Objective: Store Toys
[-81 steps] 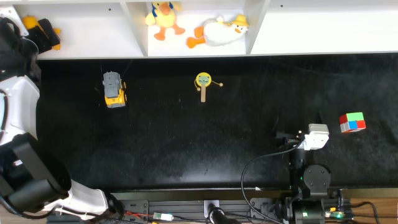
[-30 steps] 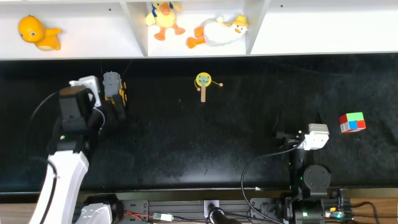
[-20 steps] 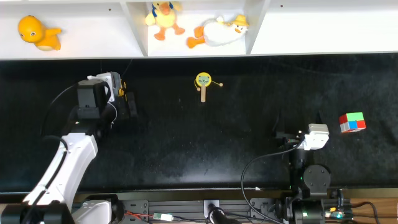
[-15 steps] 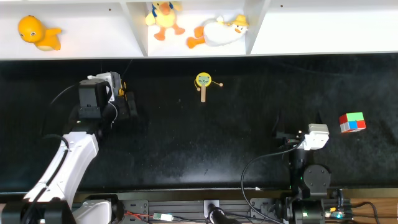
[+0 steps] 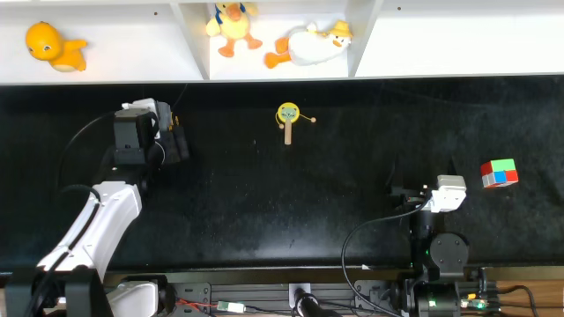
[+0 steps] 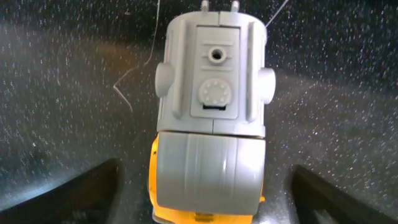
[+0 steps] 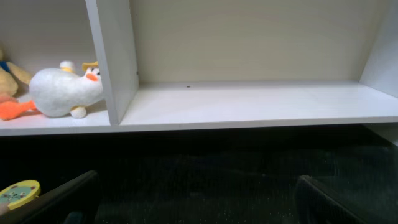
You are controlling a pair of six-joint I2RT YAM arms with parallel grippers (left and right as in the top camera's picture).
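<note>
The black bench [image 5: 352, 176] carries the loose toys, and the white shelf [image 5: 458, 40] along its far edge is where they belong. Of its 3 compartments, the left holds an orange duck [image 5: 55, 46] and the middle holds a yellow duck [image 5: 233, 26] and a white goose [image 5: 310, 44]. The left arm [image 5: 97, 220] reaches over the bench's left part, so the left claw [image 6: 208, 196] hangs above the grey and yellow truck [image 6: 211, 112]. Its fingers stand wide, 1 at each side of the truck and apart from it, lined up, I judge, for a grip across the body. The right claw [image 7: 199, 208] is held high at the right, also wide and holding nothing, facing the shelf. A coloured cube [image 5: 499, 173] and a small yellow rattle [image 5: 288, 116] lie on the bench, not yet stored.
</note>
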